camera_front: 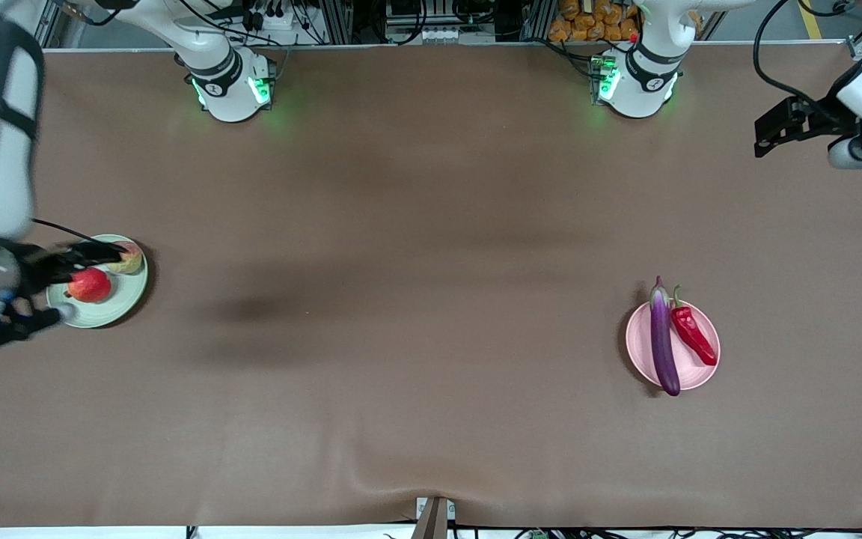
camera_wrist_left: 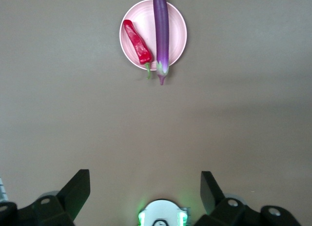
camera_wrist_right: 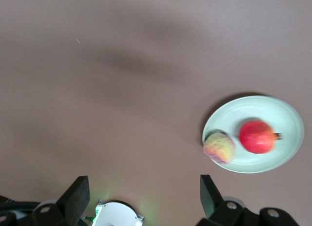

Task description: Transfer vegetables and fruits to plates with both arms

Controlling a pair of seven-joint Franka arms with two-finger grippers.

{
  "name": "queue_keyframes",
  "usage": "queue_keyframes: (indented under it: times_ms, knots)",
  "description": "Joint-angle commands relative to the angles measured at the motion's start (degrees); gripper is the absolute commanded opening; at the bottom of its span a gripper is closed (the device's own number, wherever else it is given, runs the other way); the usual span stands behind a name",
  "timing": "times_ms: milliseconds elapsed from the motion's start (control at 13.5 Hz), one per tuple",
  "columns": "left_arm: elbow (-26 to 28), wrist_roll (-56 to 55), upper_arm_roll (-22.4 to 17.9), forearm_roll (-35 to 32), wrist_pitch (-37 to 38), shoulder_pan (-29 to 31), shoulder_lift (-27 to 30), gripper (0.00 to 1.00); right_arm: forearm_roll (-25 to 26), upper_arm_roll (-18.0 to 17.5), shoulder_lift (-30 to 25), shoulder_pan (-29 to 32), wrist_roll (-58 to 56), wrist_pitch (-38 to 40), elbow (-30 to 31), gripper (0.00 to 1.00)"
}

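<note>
In the front view the brown table (camera_front: 431,419) carries two plates well apart. The green plate (camera_front: 113,308) lies toward the right arm's end, holding the pomegranate (camera_front: 90,285) and the peach (camera_front: 129,258), the peach farther from the front camera and touching or nearly touching the pomegranate. The right gripper (camera_front: 42,296) hangs over that plate's outer edge, jaws spread, one black finger crossing above the peach and gripping nothing. The pink plate (camera_front: 704,329) lies toward the left arm's end with the eggplant (camera_front: 664,340) and the chili (camera_front: 693,335) side by side on it; the eggplant overhangs the rim at both ends (its tip nearest the front camera pokes slightly past the rim), and the chili's green stem pokes past the rim farther from that camera. The left gripper (camera_front: 783,127) hangs high over bare table at that end, jaws spread and empty, with its arm waiting. In the left wrist view the left gripper (camera_wrist_left: 145,193) shows both black fingers wide apart over bare table, and the pink plate (camera_wrist_left: 176,27) with the chili (camera_wrist_left: 137,41) and eggplant (camera_wrist_left: 161,30) sits well away from them. In the right wrist view the right gripper (camera_wrist_right: 145,193) also stands spread, and the green plate (camera_wrist_right: 287,118) bears the pomegranate (camera_wrist_right: 257,136) near its middle and the peach (camera_wrist_right: 219,147) at its rim.
</note>
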State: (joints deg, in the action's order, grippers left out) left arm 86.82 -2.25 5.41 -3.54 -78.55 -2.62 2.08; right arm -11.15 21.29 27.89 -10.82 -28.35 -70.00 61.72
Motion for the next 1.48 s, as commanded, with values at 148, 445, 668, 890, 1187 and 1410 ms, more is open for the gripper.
queue_keyframes:
  times_ms: [148,445,668,890,1187,1410]
  knots:
    - [-0.2,0.3,0.5,0.8,-0.5,-0.5,0.2,1.0,-0.3,-1.8,-4.4,2.8,10.4,9.2,-6.7,1.0]
    - [-0.2,-1.4,1.7,1.2,-0.6,-0.5,-0.1,1.0,0.9,-10.0,-10.6,7.7,25.8,10.1,-4.8,1.0]
    - [-0.9,-1.6,1.6,2.0,-0.6,-0.6,-0.1,1.0,2.9,-11.8,-17.3,8.0,29.3,6.5,4.3,1.0]
    - [-1.0,-1.6,1.6,2.0,-0.5,-0.4,0.0,1.0,4.5,-16.2,-29.1,9.6,29.4,-5.6,22.2,1.0]
    - [-1.0,-1.6,1.7,2.0,-0.1,0.4,-0.1,1.0,7.2,-20.2,-30.6,12.5,29.5,-6.2,24.0,1.0]
    - [-1.0,-1.6,1.7,2.0,0.0,0.4,-0.4,1.0,7.6,-20.0,-29.1,12.8,28.7,-6.1,20.5,1.0]
